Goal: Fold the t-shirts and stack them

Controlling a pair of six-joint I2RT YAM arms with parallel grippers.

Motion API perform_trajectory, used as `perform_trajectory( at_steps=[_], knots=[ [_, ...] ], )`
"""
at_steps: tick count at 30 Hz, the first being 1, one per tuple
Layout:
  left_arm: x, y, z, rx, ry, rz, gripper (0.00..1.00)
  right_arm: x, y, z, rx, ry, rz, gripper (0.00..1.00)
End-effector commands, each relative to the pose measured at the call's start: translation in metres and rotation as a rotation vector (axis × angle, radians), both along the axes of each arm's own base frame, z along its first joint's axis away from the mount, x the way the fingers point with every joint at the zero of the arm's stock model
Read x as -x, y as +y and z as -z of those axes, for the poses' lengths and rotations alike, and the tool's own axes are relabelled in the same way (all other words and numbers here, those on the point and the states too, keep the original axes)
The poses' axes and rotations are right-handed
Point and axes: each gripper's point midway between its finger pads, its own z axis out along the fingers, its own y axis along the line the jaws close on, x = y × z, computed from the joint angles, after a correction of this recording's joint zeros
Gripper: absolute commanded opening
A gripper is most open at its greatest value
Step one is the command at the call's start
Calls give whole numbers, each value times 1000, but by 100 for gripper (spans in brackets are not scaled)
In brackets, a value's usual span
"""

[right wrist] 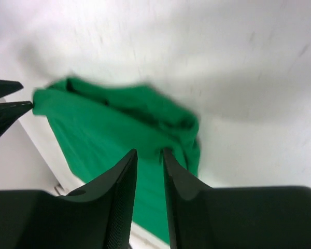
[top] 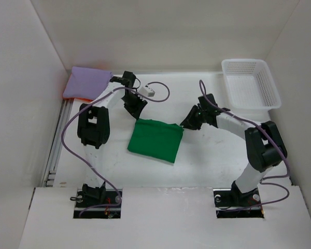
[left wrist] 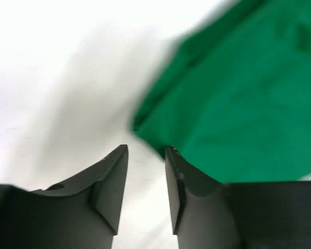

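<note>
A folded t-shirt (top: 155,141) is lying in the middle of the desk (top: 207,166), the left tool (top: 136,111) and right tool (top: 188,123) hanging at its far corners. A second t-shirt (top: 85,83) is lying far left, the basket (top: 243,61) far right.

Bright light from above fills every view. The white counter (top: 207,161) glares almost blank in the left wrist view, with soft grey shadows. The folded green cloth shirt (left wrist: 238,93) looks blurry up close, and the black fingers (left wrist: 109,192) look very dark.

White basket (top: 250,84) — back-right corner
</note>
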Motion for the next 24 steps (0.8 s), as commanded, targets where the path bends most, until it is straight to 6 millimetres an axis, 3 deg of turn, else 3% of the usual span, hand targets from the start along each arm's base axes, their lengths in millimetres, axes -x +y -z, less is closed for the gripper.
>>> perform_trajectory(
  at_steps=[1,4,6,8,11,14,19,24],
  knots=[
    [-77,27,-41,-41,-275,-140,37,-52,-11,-36,0,-194,43,32],
    [-102,40,-89,12,-428,-247,45,-56,-21,-56,49,-272,54,31],
    [-91,37,-105,56,-466,-242,48,-48,-22,-70,61,-315,46,28],
    [-67,26,-106,106,-456,-194,50,-28,-8,-77,69,-344,8,21],
    [-19,-7,-86,191,-365,-65,49,-4,10,-72,96,-354,-22,9],
    [-1,-23,-59,200,-273,-30,45,3,25,-54,104,-297,-48,5],
    [-18,-24,-19,166,-183,-103,43,-1,30,-12,156,-166,-33,2],
    [-40,-13,2,154,-137,-196,42,-13,21,7,204,-152,26,0]
  ],
)
